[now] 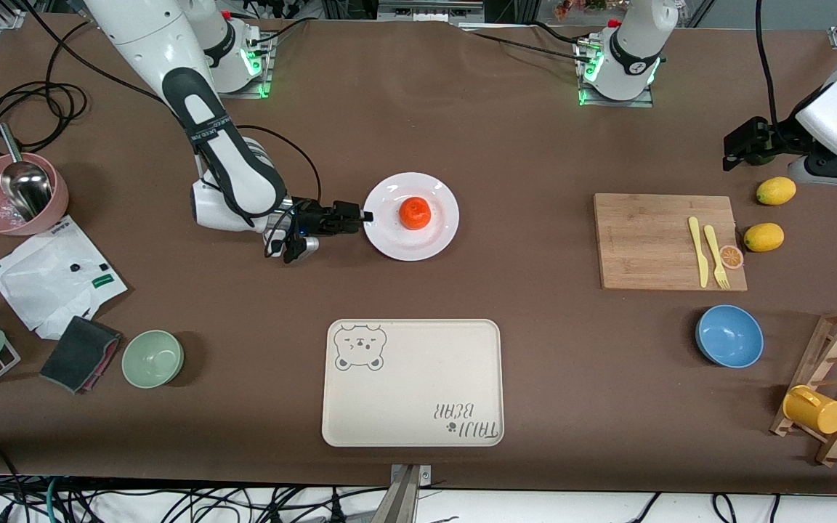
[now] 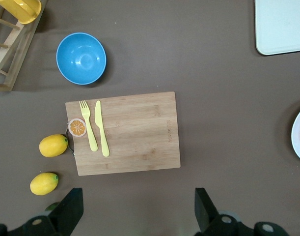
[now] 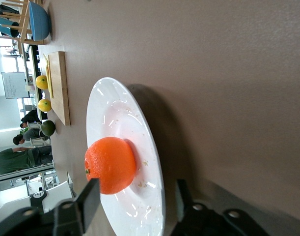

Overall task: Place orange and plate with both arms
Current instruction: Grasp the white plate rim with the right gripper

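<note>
While the left gripper [image 2: 135, 211] waits wide open over bare table beside the cutting board [image 2: 124, 132], the front view shows the orange [image 1: 415, 213] sitting mid-plate [image 1: 433, 243]. Right wrist view: right gripper [image 3: 135, 204] straddles the plate's rim, fingers apart, nothing clamped; a tilted lift could roll the round, axis-less orange off

Left tool [image 2: 135, 209] spread wide over table, beside cutting board [image 2: 125, 132]
</note>
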